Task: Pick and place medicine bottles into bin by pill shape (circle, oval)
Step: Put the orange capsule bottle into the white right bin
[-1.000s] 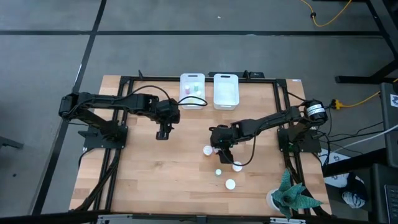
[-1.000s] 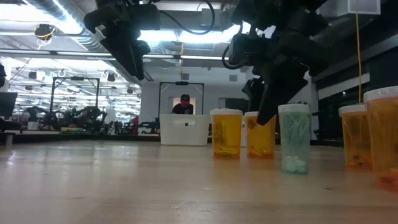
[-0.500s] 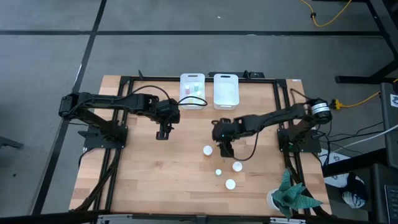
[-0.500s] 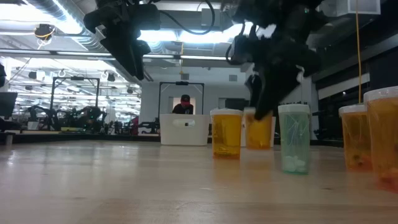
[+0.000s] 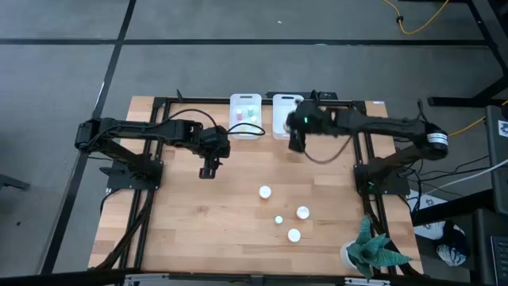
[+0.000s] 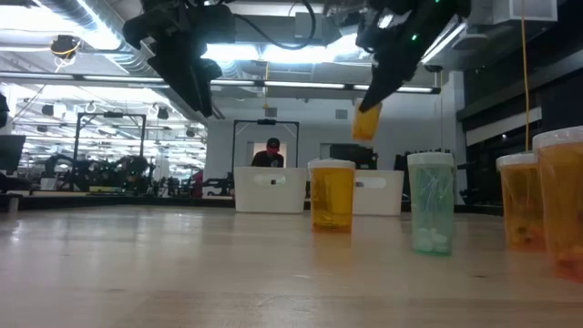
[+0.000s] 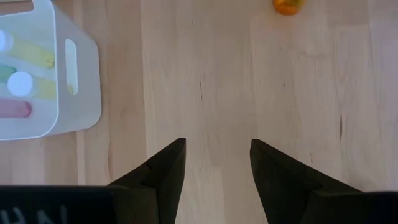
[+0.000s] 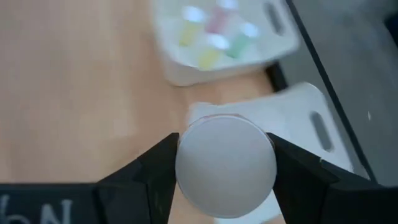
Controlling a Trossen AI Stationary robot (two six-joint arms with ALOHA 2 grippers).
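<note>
Under my right gripper (image 5: 296, 141), carrying an orange bottle (image 6: 365, 121) high over the table (image 5: 182, 230), the right bin (image 5: 279, 127) lies open, nothing between. Left bin (image 5: 245, 116) sits just beside, w/ small bottles inside. Four bottles (image 5: 264, 191) cluster mid-table; wood round my left gripper (image 5: 207, 171) is bare.

On the wooden bench (image 6: 182, 264) stand an orange bottle (image 6: 332, 195) and, to its right, a pale green bottle (image 6: 430, 202), each with a white cap; 2 more orange bottles (image 6: 537, 191) crowd the right edge, the nearer one cut off by the frame. Above them the right tool (image 6: 375, 87) holds an orange bottle (image 6: 366, 121) in the air, tilted, while the left tool (image 6: 196, 87) hangs at upper left, holding nothing; behind the standing bottles sit 2 white bins (image 6: 271, 190), and a person (image 6: 271, 154) shows beyond them in the room.
</note>
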